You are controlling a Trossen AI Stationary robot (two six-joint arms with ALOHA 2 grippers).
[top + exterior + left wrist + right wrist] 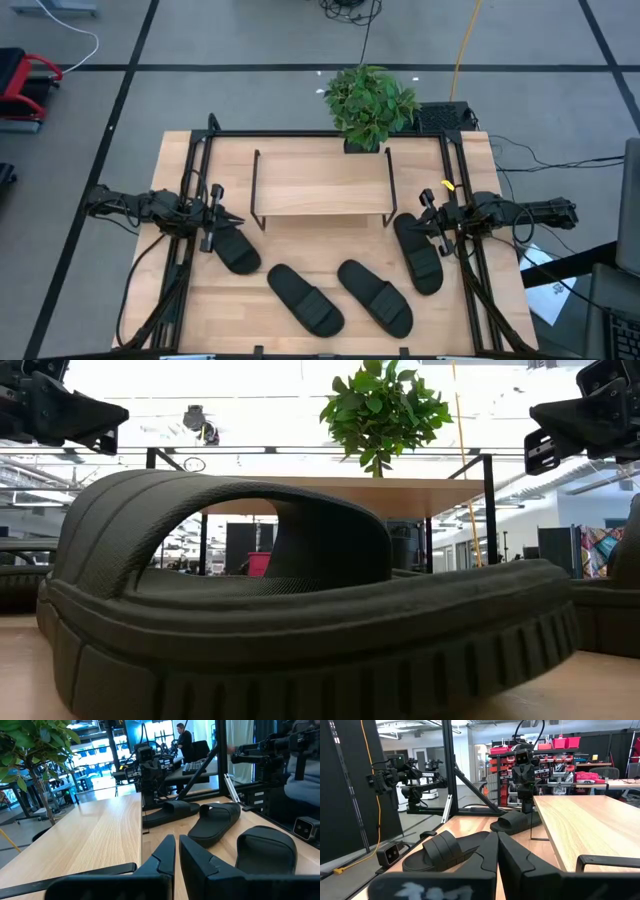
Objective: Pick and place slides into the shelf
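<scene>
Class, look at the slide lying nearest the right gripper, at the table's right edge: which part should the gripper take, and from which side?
Probably the ribbed strap of that slide, taken from above. The strap arches off the flat sole, giving the fingers something raised to close across. The right gripper hangs over its shelf-side end, fingers nearly together.

Empty shelf [322, 183], four slides [304, 298] on table [300, 245], plant [369, 103] behind

The shelf [322, 185] top lay bare, open from above. A plant [368, 103] stood at its far edge. 4 slides [304, 298] crowded the near desk [180, 310], leaving bare wood in both near corners.
</scene>
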